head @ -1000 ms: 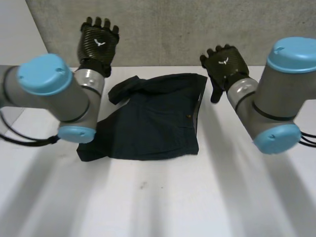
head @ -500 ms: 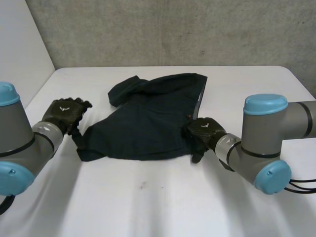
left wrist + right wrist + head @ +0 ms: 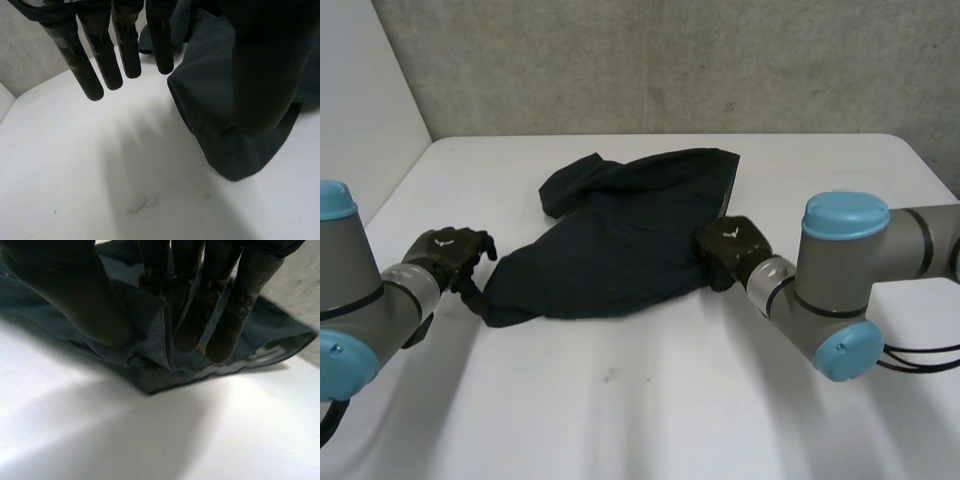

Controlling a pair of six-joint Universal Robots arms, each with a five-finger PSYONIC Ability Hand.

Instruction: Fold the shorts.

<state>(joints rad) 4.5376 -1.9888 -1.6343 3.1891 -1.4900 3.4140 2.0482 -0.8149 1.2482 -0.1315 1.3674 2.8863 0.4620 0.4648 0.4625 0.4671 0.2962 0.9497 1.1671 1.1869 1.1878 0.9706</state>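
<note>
Head view: both hands have come down to the bench (image 3: pixel 620 400); left hand (image 3: pixel 448 255) beside the near-left corner of the shorts (image 3: pixel 610 245), right hand (image 3: pixel 730 243) on the near-right corner, now drawn inward. Left wrist view: fingers (image 3: pixel 102 65) straight, holding nothing. Right wrist view: fingers (image 3: pixel 220 305) and thumb pinch the hem; fold likely beginning

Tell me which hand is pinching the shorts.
The right hand: cloth of the shorts bunches between its thumb and fingers. The left hand has straight fingers beside a corner.
</note>
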